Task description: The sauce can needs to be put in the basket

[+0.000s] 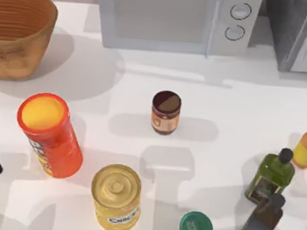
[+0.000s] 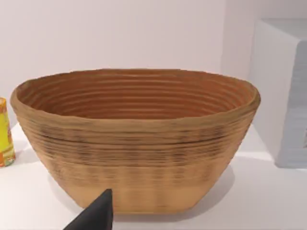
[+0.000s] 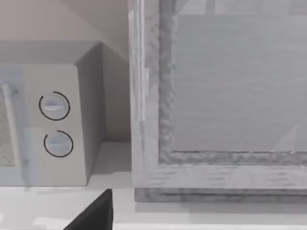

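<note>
White bench: sauce can upright mid-bench, basket far left, nearer my left arm; jaws' state unreadable.

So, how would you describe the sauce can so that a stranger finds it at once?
Start at the microwave at the table's back edge and come straight toward the front: the sauce can stands alone near the table's middle. It is the smallest can, dark brown on top with an orange-brown label, unlike the gold-topped yellow can and tall red canister.

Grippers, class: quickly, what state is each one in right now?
Left gripper: cannot be told; it faces the basket.
Right gripper: cannot be told; it faces the grey cabinet.
</note>
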Robot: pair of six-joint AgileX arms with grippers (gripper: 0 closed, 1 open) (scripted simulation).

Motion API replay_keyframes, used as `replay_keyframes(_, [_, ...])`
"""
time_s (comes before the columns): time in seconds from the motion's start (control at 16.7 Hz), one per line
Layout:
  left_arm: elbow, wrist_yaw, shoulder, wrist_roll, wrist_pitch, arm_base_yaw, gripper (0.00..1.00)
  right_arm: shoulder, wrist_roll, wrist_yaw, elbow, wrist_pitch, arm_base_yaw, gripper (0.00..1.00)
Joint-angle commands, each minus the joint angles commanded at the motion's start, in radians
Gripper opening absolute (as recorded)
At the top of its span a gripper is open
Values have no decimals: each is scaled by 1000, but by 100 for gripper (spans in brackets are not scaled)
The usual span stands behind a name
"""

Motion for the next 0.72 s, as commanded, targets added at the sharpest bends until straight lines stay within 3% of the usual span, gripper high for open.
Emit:
replay_keyframes(0.36, [80, 42, 102, 80, -1, -41, 100, 0, 0, 0, 0, 0, 0, 100])
replay_keyframes(0.72, [443, 217, 570, 322, -26, -157, 100, 0, 0, 0, 0, 0, 0, 100])
